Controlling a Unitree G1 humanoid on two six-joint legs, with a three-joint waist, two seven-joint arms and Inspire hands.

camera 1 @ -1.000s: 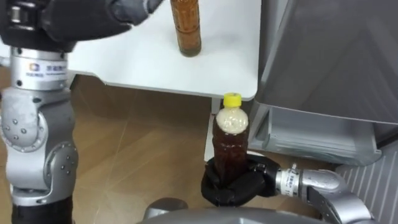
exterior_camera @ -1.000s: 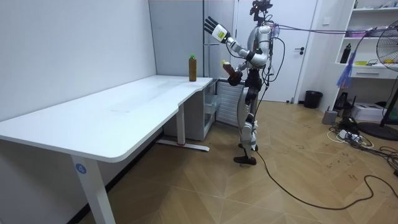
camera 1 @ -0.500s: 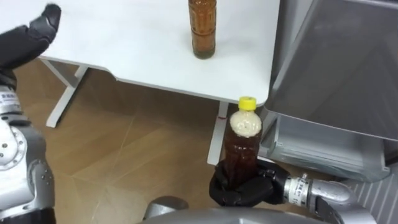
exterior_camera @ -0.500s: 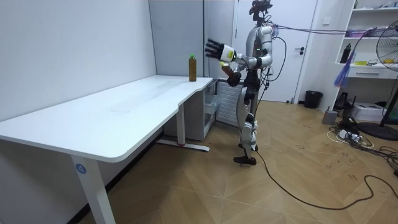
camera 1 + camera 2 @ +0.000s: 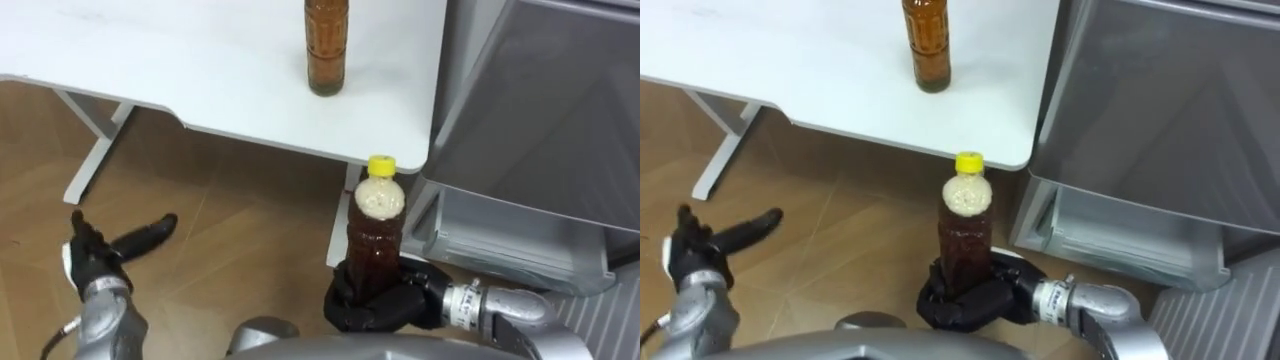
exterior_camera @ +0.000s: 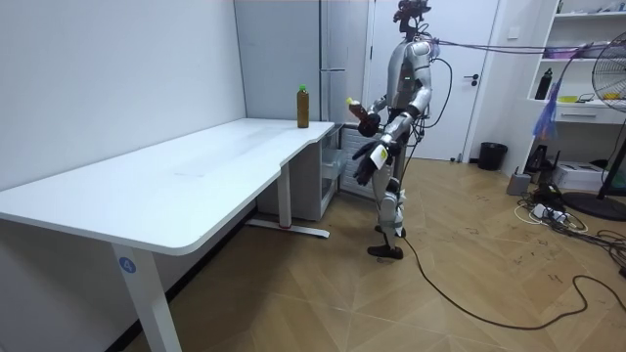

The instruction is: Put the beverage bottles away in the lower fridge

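My right hand (image 5: pixel 375 300) is shut round the base of a brown drink bottle with a yellow cap (image 5: pixel 375 235), held upright in front of my body; the same bottle (image 5: pixel 964 228) sits in that hand (image 5: pixel 965 298) in the right eye view. A second brown bottle (image 5: pixel 327 45) stands on the white table (image 5: pixel 200 80) near its right end. My left hand (image 5: pixel 105 255) hangs low at the lower left over the floor, fingers straight. In the room view I stand by the table's end, facing the grey fridge (image 6: pixel 342 73), bottle (image 6: pixel 360 110) raised.
The grey fridge (image 5: pixel 540 110) fills the right side, with an open lower drawer (image 5: pixel 510 235) beneath its door. The table's leg (image 5: pixel 345 215) stands just behind the held bottle. Wooden floor lies under the table at the left.
My left arm has swung down from above the table to low beside my body. The right hand still holds the bottle in about the same place.
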